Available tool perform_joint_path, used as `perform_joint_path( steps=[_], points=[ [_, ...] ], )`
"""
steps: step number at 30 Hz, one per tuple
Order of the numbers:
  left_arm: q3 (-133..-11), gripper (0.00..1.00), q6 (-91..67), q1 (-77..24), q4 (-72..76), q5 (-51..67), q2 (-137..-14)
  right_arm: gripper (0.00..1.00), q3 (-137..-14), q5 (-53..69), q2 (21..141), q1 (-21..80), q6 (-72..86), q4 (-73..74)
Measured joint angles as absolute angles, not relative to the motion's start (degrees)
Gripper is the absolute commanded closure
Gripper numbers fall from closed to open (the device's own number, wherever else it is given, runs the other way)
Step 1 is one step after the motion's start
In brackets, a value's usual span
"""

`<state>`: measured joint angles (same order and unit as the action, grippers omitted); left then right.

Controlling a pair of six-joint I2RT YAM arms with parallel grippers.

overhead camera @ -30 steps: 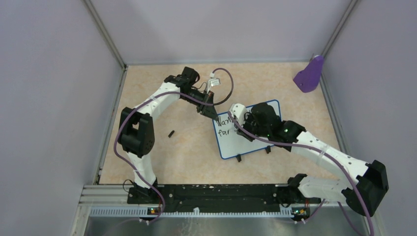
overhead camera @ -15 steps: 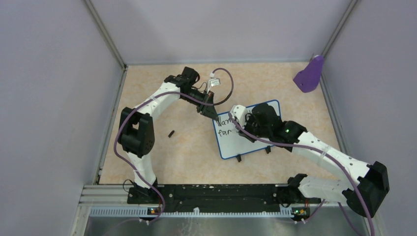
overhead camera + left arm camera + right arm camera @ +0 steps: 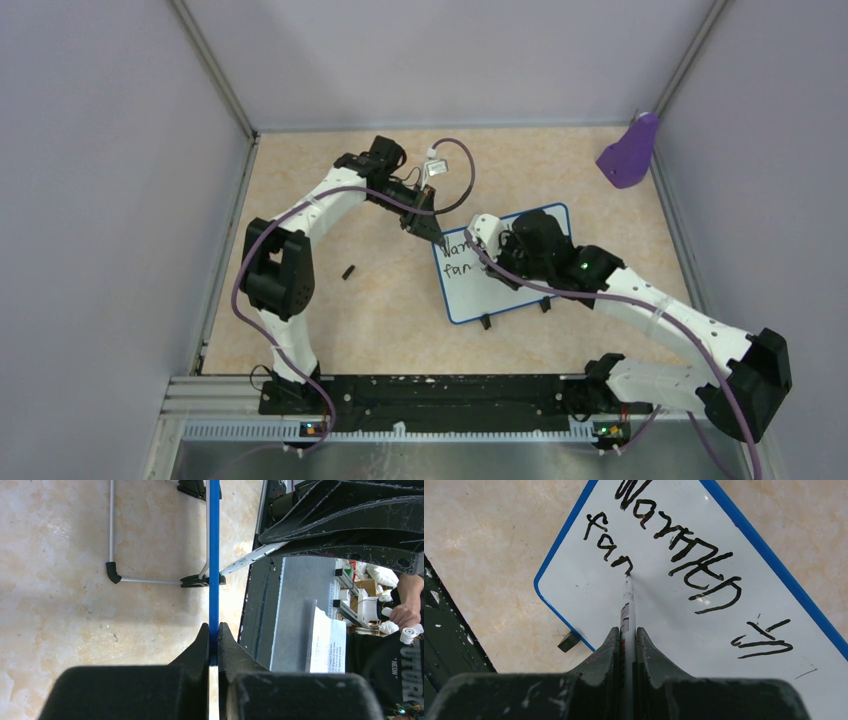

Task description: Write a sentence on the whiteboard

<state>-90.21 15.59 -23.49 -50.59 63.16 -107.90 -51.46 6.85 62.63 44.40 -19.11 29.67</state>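
The whiteboard (image 3: 492, 296) sits on the counter (image 3: 370, 320) right of the middle, turned askew so that its far right corner points furthest toward the far side. Two small black feet show on its near edge. The sentence (image 3: 679, 545) is in black handwriting on the white face: the upper line reads roughly "Warmth in", and the lower line has only the letters "fan" at its start. From the top view the right arm covers the end of the upper line.

The marker (image 3: 627, 605) has its tip on the board, right at the end of the "n" in the lower line. The right hand (image 3: 626, 632) is closed around the marker's barrel, with a finger pressed against either side. It reaches over the board from the near right.

The left hand (image 3: 213, 630) comes in from the far left and is clamped on the thin blue rim at the board's far left corner, with the edge pinched between both fingers.

A small black piece (image 3: 348, 271) lies on the counter to the left, well apart from the board. A purple scoop (image 3: 630, 152) stands in the far right corner.
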Motion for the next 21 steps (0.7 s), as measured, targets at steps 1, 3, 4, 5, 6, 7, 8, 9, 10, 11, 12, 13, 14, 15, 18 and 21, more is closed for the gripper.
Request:
perform_joint_path(
  steps=[1,3,4,5,6,7,8,9,10,11,12,13,14,15,18,21],
  points=[
    [-90.2,1.0,15.6,-23.5,-50.6,63.1,-107.9,1.0,-51.5,6.7,62.6,44.4,-18.9,29.6],
    [-90.2,1.0,15.6,-23.5,-50.6,63.1,-107.9,1.0,-51.7,6.5,62.6,44.3,-18.7,29.5],
    [-90.2,1.0,15.6,-23.5,-50.6,63.1,-107.9,1.0,-51.8,6.3,62.7,44.2,-18.5,29.5],
    [-90.2,1.0,15.6,-23.5,-50.6,63.1,-107.9,1.0,-51.9,6.1,62.7,44.1,-18.3,29.2],
    [-90.2,1.0,15.6,-23.5,-50.6,63.1,-107.9,1.0,-51.9,6.0,62.7,44.0,-18.2,29.0],
    [-90.2,1.0,15.6,-23.5,-50.6,63.1,-107.9,1.0,-51.9,6.0,62.7,44.0,-18.2,28.9],
    [-90.2,1.0,15.6,-23.5,-50.6,63.1,-107.9,1.0,-51.9,5.9,62.7,44.0,-18.1,28.9],
    [-90.2,1.0,15.6,-23.5,-50.6,63.1,-107.9,1.0,-51.9,5.8,62.7,44.0,-18.0,29.0],
    [-90.2,1.0,15.6,-23.5,-50.6,63.1,-107.9,1.0,-51.9,5.8,62.7,44.0,-17.9,29.0],
    [-90.2,1.0,15.6,-23.5,-50.6,63.1,-107.9,1.0,-51.9,5.8,62.7,44.0,-17.9,29.0],
    [-90.2,1.0,15.6,-23.5,-50.6,63.1,-107.9,1.0,-51.9,5.7,62.7,44.0,-17.9,29.0],
    [-90.2,1.0,15.6,-23.5,-50.6,63.1,-107.9,1.0,-51.9,5.7,62.6,44.0,-17.9,29.0],
    [-90.2,1.0,15.6,-23.5,-50.6,63.1,-107.9,1.0,-51.9,5.6,62.6,44.0,-18.0,29.0],
    [-90.2,1.0,15.6,-23.5,-50.6,63.1,-107.9,1.0,-51.9,5.6,62.6,44.0,-18.0,29.1],
    [-90.2,1.0,15.6,-23.5,-50.6,63.0,-107.9,1.0,-51.8,5.4,62.5,44.0,-18.0,29.2],
    [-90.2,1.0,15.6,-23.5,-50.6,63.1,-107.9,1.0,-51.7,5.0,62.0,43.9,-18.2,29.8]
  ],
)
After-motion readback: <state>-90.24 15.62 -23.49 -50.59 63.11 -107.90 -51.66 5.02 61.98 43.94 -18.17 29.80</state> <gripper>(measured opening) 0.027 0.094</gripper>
